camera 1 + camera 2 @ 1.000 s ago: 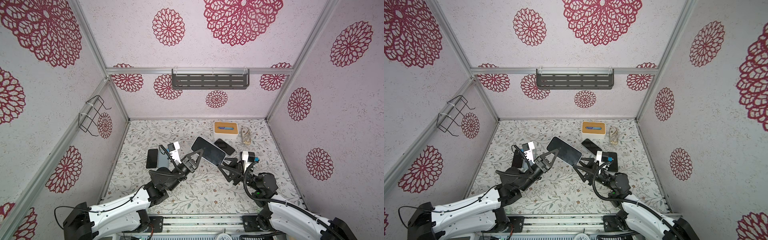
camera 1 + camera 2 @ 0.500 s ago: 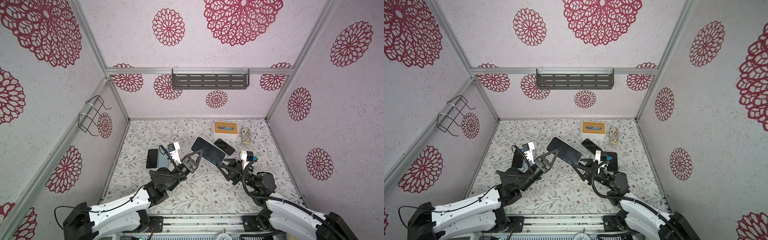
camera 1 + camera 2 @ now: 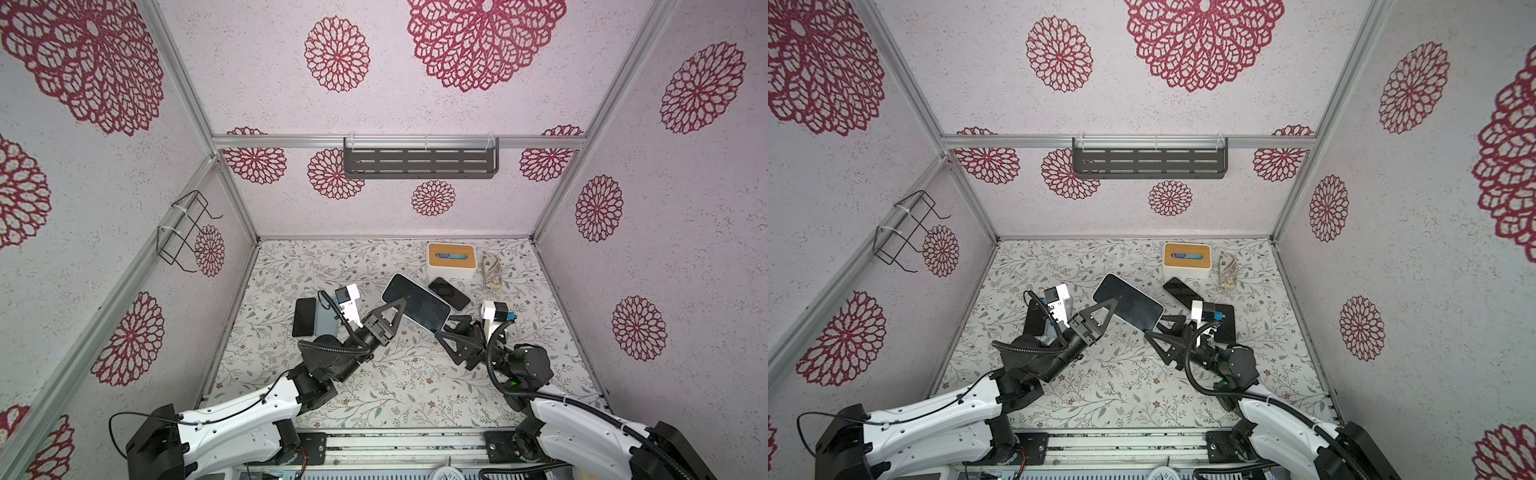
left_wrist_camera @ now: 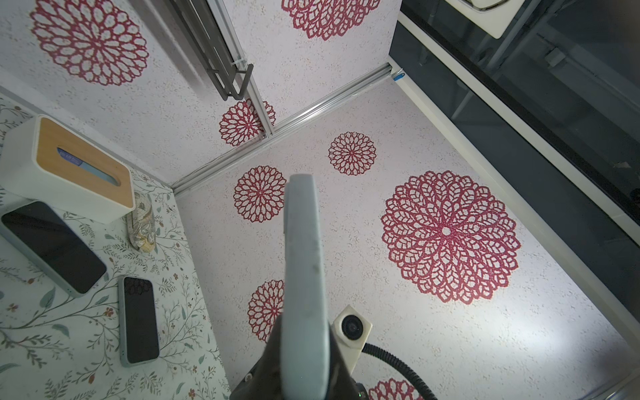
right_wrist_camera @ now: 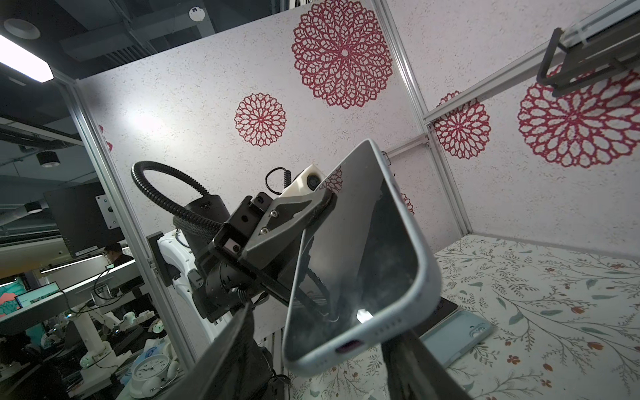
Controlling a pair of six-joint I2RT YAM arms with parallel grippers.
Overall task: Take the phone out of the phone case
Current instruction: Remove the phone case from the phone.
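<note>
The phone, dark screen up, sits in a pale blue phone case and hangs tilted above the table. My left gripper is shut on the long side of the case; the right wrist view shows it too. My right gripper is open at the phone's lower end. One finger stands clear of the case. The other finger lies under the case corner.
A white tissue box with a wooden lid and a small pouch stand at the back right. A second cased phone lies near them. A bare phone and an empty blue case lie at the left.
My right gripper has edged closer to the phone's lower end, and its jaws stand wider. My left gripper still holds the cased phone in the same place.
</note>
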